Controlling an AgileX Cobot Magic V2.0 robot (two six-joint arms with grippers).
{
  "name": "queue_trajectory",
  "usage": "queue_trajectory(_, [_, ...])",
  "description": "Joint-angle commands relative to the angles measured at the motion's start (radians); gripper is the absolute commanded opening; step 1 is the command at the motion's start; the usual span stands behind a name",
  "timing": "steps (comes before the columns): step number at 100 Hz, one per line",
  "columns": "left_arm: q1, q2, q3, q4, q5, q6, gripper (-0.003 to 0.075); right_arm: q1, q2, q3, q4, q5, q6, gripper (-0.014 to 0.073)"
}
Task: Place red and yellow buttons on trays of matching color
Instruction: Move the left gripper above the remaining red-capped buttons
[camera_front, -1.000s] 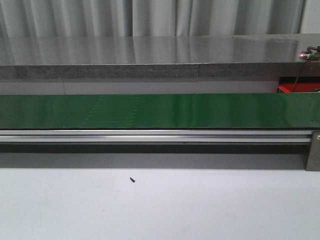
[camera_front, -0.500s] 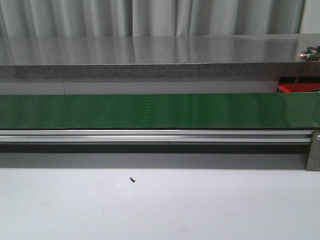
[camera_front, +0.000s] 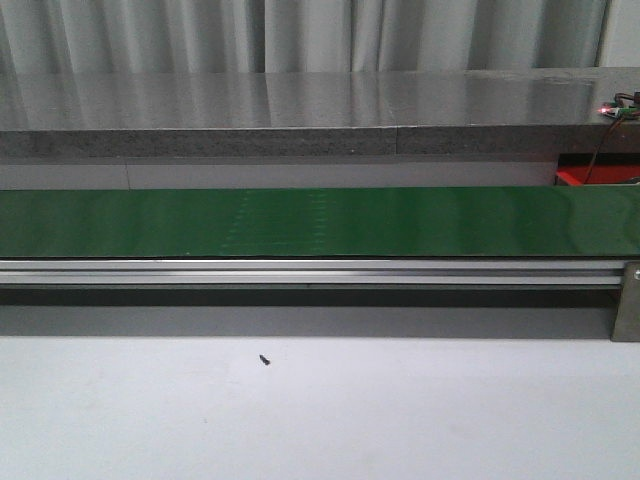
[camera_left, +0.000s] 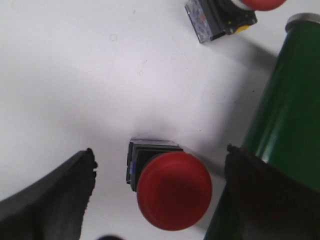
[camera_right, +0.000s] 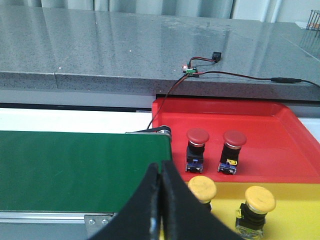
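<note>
Behind your workspace hangs a pale curtain (camera_front: 300, 35), and below it a grey stone counter (camera_front: 300, 105) spans the front view; nearer, the green conveyor belt (camera_front: 320, 222) runs the full width on its aluminium rail (camera_front: 300, 272), with the white table (camera_front: 400, 420) in front, bare except for a small dark speck (camera_front: 265, 359); neither arm shows in this view.

Look at the right wrist view: the red tray (camera_right: 270, 132) sits just past the belt's end roller, with the yellow tray (camera_right: 295, 210) adjoining it on the nearer side; two red buttons (camera_right: 197, 149) (camera_right: 233, 151) stand upright on the red tray, and two yellow buttons (camera_right: 202, 190) (camera_right: 258, 202) stand on the yellow one; your right gripper (camera_right: 160, 200) is level, aimed toward the trays, its fingers pressed together with nothing between them.

Your left gripper (camera_left: 160, 200) slants down at the table beside the belt's end; its dark fingers (camera_left: 55, 200) are spread wide, straddling a red button (camera_left: 172, 190) without touching it; another red button (camera_left: 225, 15) lies farther off, partly cut by the frame edge.
</note>
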Motion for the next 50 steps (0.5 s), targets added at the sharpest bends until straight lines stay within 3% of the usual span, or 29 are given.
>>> queue_trajectory(1, [0.003, -0.042, -0.031, -0.006, -0.003, -0.010, 0.0480, 0.000, 0.003, -0.026, -0.005, -0.086, -0.001, -0.0123])
queue_trajectory(29, [0.003, -0.040, -0.031, -0.004, 0.011, -0.010, 0.0432, 0.000, 0.003, -0.026, -0.005, -0.086, -0.001, -0.0123])
queue_trajectory(50, [0.003, -0.040, -0.031, -0.011, 0.026, -0.010, 0.0231, 0.000, 0.003, -0.026, -0.005, -0.086, -0.001, -0.0123])
